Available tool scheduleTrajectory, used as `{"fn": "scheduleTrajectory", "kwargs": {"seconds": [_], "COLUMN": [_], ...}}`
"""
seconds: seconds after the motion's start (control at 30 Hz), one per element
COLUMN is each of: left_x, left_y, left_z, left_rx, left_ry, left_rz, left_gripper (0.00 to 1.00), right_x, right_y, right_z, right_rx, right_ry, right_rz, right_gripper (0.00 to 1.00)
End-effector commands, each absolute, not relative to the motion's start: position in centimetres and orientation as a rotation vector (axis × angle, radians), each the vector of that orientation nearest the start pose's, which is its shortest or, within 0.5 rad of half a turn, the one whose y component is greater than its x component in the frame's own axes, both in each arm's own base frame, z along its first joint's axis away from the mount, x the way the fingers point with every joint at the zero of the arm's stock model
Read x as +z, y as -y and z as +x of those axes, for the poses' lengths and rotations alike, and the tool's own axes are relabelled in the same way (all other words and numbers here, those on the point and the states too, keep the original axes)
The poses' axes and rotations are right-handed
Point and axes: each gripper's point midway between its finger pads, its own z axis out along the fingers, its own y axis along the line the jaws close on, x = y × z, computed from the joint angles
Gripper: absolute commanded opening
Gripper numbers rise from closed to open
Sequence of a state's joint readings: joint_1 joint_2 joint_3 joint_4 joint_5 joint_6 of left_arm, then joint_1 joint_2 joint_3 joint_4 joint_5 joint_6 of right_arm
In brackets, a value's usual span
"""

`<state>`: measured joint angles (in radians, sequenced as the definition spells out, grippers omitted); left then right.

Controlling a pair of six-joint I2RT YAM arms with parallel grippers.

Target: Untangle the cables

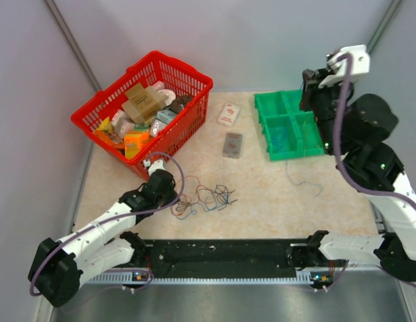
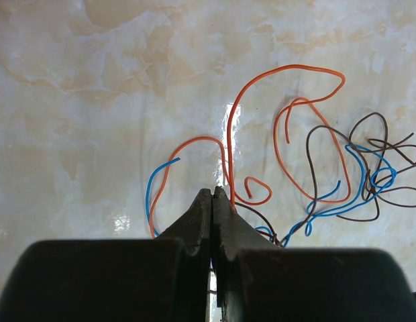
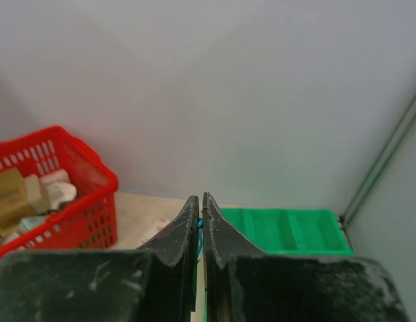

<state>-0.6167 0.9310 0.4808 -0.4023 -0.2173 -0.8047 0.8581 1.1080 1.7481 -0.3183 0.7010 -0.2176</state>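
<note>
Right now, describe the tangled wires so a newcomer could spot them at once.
Start at the red basket on the left. Just in front of it, at the left gripper, lie the wires: a scribble of thin orange, blue and dark strands, unlike the thick purple cable on the arm.

The cream, marbled tabletop [image 2: 94,100] is smooth and glossy, with white patches of glare. The thin cables [image 1: 206,196] have smooth, faintly shiny plastic sheathing in orange, blue and dark brown. The left gripper [image 2: 213,194] has black, matt plastic fingers. The right gripper [image 3: 200,199] is the same black plastic, roughened by pale scuffs and specks. The red lattice basket [image 1: 179,127] is moulded plastic with a slight sheen, and the brown boxes [image 1: 142,102] in it look like matt cardboard. The green compartment tray [image 1: 295,154] is smooth plastic. The pale grey walls [image 3: 262,80] are matt and even. The grey strip [image 1: 228,305] at the near edge looks like dull brushed metal.
</note>
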Motion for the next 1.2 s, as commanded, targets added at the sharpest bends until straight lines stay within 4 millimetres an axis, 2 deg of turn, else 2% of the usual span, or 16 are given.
{"fn": "scheduleTrajectory", "kwargs": {"seconds": [0.0,0.07,0.17,0.27,0.4,0.57,0.67,0.73,0.83,1.17], "left_x": [8.9,9.4,9.4,9.4,9.4,9.7,9.7,9.7,9.7,9.6], "left_y": [14.3,14.6,14.7,14.9,14.9,14.9,14.9,14.9,14.9,15.5], "left_z": [21.9,22.1,22.0,21.9,21.7,21.6,21.6,21.6,21.6,21.8], "left_rx": [-0.419,-0.438,-0.447,-0.459,-0.466,-0.48,-0.484,-0.481,-0.479,-0.495], "left_ry": [-2.371,-2.359,-2.364,-2.366,-2.369,-2.361,-2.36,-2.362,-2.363,-2.375], "left_rz": [-0.29,-0.28,-0.279,-0.281,-0.284,-0.286,-0.282,-0.285,-0.286,-0.28], "left_gripper": [0.0,0.0,0.0,0.0,0.0,0.0,0.0,0.0,0.0,0.0], "right_x": [54.4,53.2,52.8,54.5,57.8,62.3,64.2,65.0,66.8,68.5], "right_y": [-8.6,-8.7,-8.6,-8.6,-7.5,-7.8,-7.9,-7.9,-7.5,-7.6], "right_z": [26.7,27.3,28.4,29.3,31.0,31.9,33.1,34.4,34.7,36.2], "right_rx": [-0.018,-0.015,-0.034,-0.038,-0.013,0.069,0.078,0.07,0.093,0.128], "right_ry": [-1.369,-1.391,-1.408,-1.383,-1.323,-1.233,-1.193,-1.181,-1.134,-1.076], "right_rz": [0.011,0.009,0.014,0.017,0.068,0.095,0.102,0.106,0.118,0.116], "right_gripper": [0.0,0.0,0.0,0.0,0.0,0.0,0.0,0.0,0.0,0.0]}}
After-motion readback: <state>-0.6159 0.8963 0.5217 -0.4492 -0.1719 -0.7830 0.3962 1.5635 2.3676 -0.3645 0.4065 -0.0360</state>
